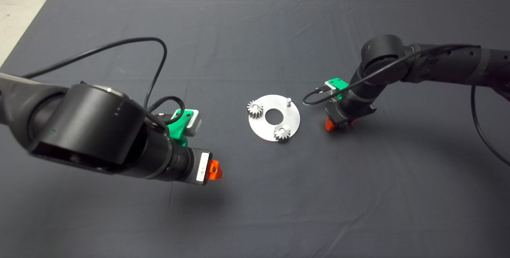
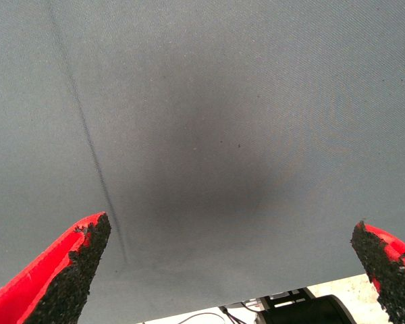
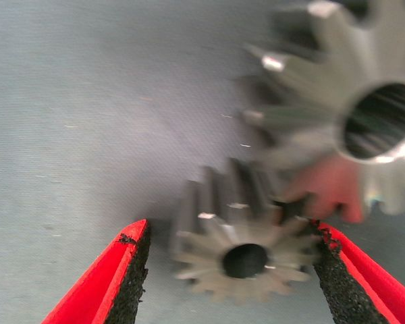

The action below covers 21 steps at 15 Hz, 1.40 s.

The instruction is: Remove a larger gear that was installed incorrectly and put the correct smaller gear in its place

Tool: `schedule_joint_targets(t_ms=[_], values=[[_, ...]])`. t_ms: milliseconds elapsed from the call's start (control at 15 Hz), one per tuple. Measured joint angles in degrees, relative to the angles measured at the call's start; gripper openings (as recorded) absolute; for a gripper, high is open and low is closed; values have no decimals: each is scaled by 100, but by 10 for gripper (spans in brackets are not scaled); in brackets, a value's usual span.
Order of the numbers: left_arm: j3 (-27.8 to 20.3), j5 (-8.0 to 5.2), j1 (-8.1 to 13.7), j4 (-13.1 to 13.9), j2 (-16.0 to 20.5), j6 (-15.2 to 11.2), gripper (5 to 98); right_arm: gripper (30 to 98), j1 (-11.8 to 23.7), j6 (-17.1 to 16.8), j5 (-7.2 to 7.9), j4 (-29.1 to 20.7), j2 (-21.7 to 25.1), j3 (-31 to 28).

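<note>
Right gripper (image 3: 229,270): low over the surface (image 1: 255,30), just right of the round plate (image 1: 261,130). Red fingers (image 3: 115,283) spread apart, straddling the smaller gear (image 3: 239,253); one pad is touching or nearly touching its teeth, the other stands clear. Nothing clamped yet.

Smaller gear: silver metal, lying flat on the surface between the right gripper's fingers, bore axis upright, off the plate to its right. Hidden under the gripper in the head view.

Larger gear (image 3: 354,121): just beyond the smaller gear, close beside it, also lying flat off the plate, coarse long teeth, round bore.

Plate: two small bright gears (image 1: 255,108) seated on it; third peg (image 1: 288,100) bare, on the edge nearest the right gripper. Judgement: removal is done, and the coming move is to close on the smaller gear, lift it, and carry it left to that peg.

Right arm (image 1: 438,64): reaches in from the right, wrist bent steeply downward.

Left gripper (image 2: 223,270): well left of the plate, wide open, holding nothing, over bare surface. Farther from both gears.
</note>
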<state>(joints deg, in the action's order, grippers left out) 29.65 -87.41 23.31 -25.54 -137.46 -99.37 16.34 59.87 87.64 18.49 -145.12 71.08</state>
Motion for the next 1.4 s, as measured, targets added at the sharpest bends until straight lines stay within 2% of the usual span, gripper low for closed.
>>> schedule_joint_targets(t_ms=[1133, 1400], values=[[0, -2, 0, 0, 0, 0, 921, 615, 0, 2, 4, 127, -61, -6], [1, 0, 0, 0, 0, 2, 921, 651, 0, 2, 4, 185, -56, 2]])
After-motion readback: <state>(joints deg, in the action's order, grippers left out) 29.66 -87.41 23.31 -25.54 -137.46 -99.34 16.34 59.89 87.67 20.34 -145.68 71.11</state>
